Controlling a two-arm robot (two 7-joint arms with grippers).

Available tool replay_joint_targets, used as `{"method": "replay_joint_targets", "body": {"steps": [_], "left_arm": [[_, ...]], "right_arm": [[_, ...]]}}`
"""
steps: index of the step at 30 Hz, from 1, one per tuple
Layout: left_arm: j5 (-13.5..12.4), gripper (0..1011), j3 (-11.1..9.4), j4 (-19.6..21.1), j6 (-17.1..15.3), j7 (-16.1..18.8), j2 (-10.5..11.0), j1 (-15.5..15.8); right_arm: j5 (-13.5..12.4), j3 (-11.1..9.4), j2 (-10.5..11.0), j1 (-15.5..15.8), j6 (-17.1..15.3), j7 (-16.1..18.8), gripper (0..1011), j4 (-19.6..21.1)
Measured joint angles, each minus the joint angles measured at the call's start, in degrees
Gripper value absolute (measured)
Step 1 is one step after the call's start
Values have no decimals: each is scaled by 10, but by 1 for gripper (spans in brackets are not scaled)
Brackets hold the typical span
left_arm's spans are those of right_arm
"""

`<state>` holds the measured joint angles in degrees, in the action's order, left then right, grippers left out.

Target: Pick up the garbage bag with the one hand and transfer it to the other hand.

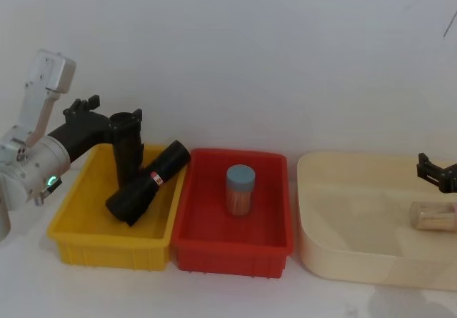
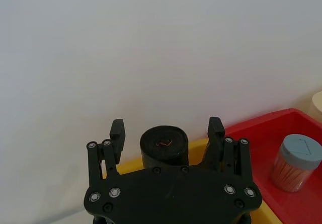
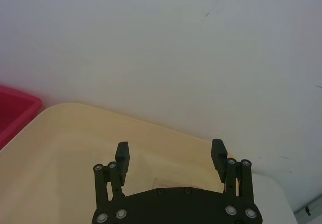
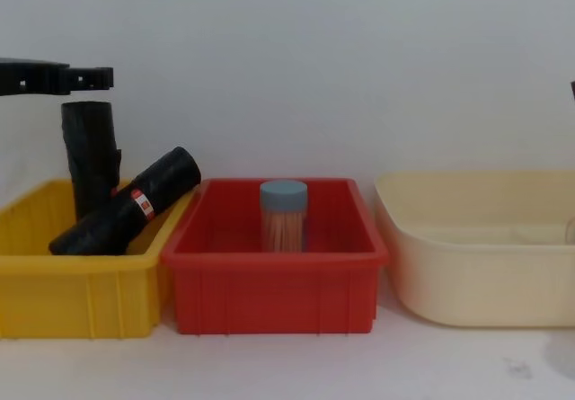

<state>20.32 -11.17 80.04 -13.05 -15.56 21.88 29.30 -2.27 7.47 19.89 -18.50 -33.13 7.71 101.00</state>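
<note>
While the garbage bag [image 1: 127, 159] stands upright in the yellow bin [image 1: 107, 250] at lower left, the left gripper [image 1: 126, 118] brackets its top — fingers spread, gaps either side. The right gripper [image 1: 435, 171] — open — hovers at the right edge.

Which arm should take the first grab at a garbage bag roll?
Left. The left gripper is open, its fingers on either side of the top of the upright garbage bag in the yellow bin. The right gripper hangs open over the cream tub, well away.
</note>
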Motion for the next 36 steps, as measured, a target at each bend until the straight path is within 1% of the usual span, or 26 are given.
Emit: {"method": "replay_joint_targets", "body": {"steps": [10,17,20,27,28,29,36], "left_arm": [[0,1001,3,-33,-2,-7,-6,17],[0,1001,3,-56,3,-18,-8,30],[1,1001,1,-69,9,-29,-9,37],[11,1001,-7,-107,31,-68,-9,58],[11,1001,-7,-107,31,-68,-9,58],[14,1000,-10,-117,37,-79,-8,64],[18,1000,-15,-133,44,-96,-5,72]], "right_arm": [[0,0,0,0,0,0,1000,0],[0,0,0,0,0,0,1000,0],[0,0,0,0,0,0,1000,0],[0,0,0,0,0,0,1000,0],[0,0,0,0,0,0,1000,0],[0,0,0,0,0,0,1000,0],[0,0,0,0,0,0,1000,0]]}}
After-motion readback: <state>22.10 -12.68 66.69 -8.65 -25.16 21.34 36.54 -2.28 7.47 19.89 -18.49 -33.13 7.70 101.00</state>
